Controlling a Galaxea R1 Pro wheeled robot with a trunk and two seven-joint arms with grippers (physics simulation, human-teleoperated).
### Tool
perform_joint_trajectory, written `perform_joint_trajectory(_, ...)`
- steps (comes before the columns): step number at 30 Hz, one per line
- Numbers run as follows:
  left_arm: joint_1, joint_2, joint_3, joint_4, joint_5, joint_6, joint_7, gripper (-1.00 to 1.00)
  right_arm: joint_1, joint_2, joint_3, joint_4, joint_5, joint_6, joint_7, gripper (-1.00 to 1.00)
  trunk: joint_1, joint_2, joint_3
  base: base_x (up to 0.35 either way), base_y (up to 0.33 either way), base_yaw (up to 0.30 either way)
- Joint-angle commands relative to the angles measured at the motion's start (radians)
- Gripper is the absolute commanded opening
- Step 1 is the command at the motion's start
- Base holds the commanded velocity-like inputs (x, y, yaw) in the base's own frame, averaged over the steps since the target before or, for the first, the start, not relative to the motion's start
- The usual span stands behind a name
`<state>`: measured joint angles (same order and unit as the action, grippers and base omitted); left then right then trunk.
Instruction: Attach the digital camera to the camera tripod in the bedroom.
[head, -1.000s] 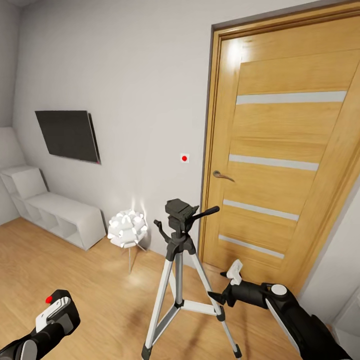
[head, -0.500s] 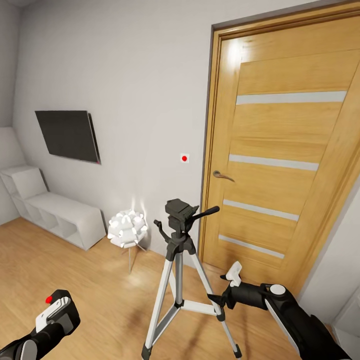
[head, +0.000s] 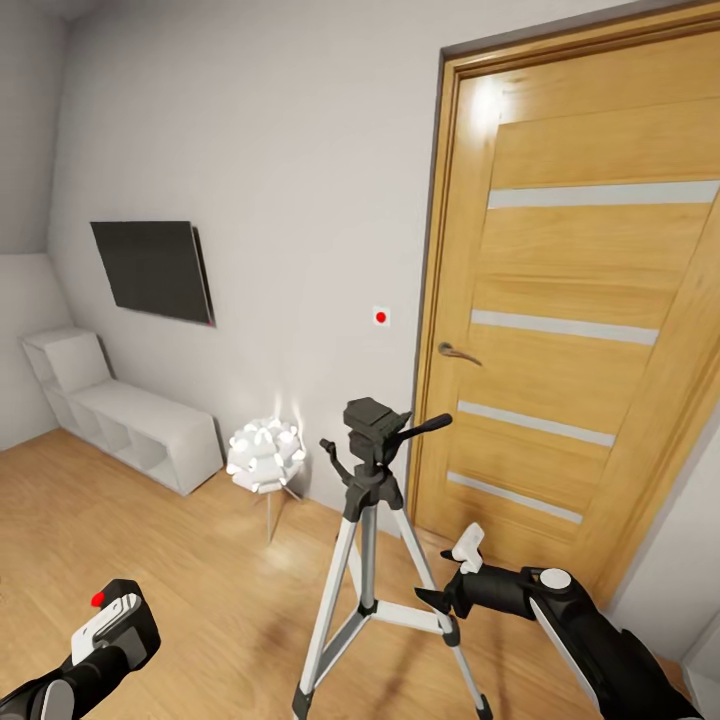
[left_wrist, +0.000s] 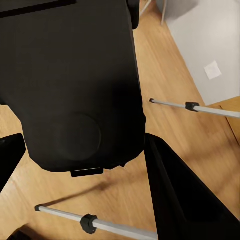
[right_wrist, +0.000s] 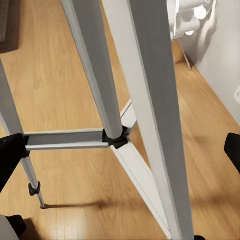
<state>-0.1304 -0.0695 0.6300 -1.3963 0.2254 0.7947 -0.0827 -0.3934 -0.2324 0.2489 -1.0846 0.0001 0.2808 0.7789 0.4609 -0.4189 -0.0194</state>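
The camera tripod (head: 372, 440) stands on the wood floor in front of the door, its black head and pan handle at the top and its silver legs spread. My right gripper (head: 432, 600) is open beside the tripod's right leg, low down. In the right wrist view the silver legs (right_wrist: 150, 100) and the centre brace are very close, with the black fingertips far apart at the picture's two edges. My left gripper (head: 110, 625) is at the lower left, away from the tripod. In the left wrist view it is shut on the boxy black digital camera (left_wrist: 75, 85), above the tripod legs (left_wrist: 200, 108).
A wooden door (head: 590, 300) with grey stripes stands behind the tripod. A white ball lamp (head: 265, 455) on thin legs is left of it. White cube shelves (head: 130, 425) run along the wall under a black screen (head: 155, 270). Wood floor (head: 200, 590) lies between my arms.
The whole picture has shifted slightly right, so the camera has moved. The right gripper has stayed at the same place in the picture and now sits closer to the tripod's right leg.
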Motion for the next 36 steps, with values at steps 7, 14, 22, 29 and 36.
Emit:
perform_joint_trajectory(7, -0.001, -0.001, 0.004, -0.001, -0.005, 0.006, -0.011, -1.00, 0.000, -0.001, 0.000, -0.002, 0.000, 0.005, 0.002, 1.00, 0.001, -0.002, -0.002, 0.000, 0.000, 0.022)
perform_joint_trajectory(14, -0.001, -0.001, 0.004, -0.001, -0.006, 0.006, -0.011, -1.00, 0.000, -0.001, 0.000, -0.001, 0.001, 0.004, 0.002, 1.00, 0.001, -0.002, -0.002, 0.000, 0.001, 0.006)
perform_joint_trajectory(22, -0.001, -0.002, 0.003, -0.001, -0.005, 0.006, -0.011, -1.00, 0.000, -0.001, 0.000, -0.001, 0.001, 0.003, 0.002, 1.00, 0.001, -0.002, -0.002, 0.000, 0.044, 0.001)
perform_joint_trajectory(29, -0.001, -0.002, 0.002, -0.001, -0.006, 0.006, -0.011, -1.00, 0.000, -0.001, -0.002, -0.001, -0.001, 0.005, 0.003, 1.00, 0.001, -0.002, -0.002, 0.000, 0.014, 0.000)
perform_joint_trajectory(36, -0.001, -0.003, 0.002, -0.001, -0.006, 0.006, -0.011, -1.00, 0.000, -0.001, -0.003, -0.001, -0.001, 0.004, 0.003, 1.00, 0.001, -0.002, -0.002, 0.000, 0.004, 0.039)
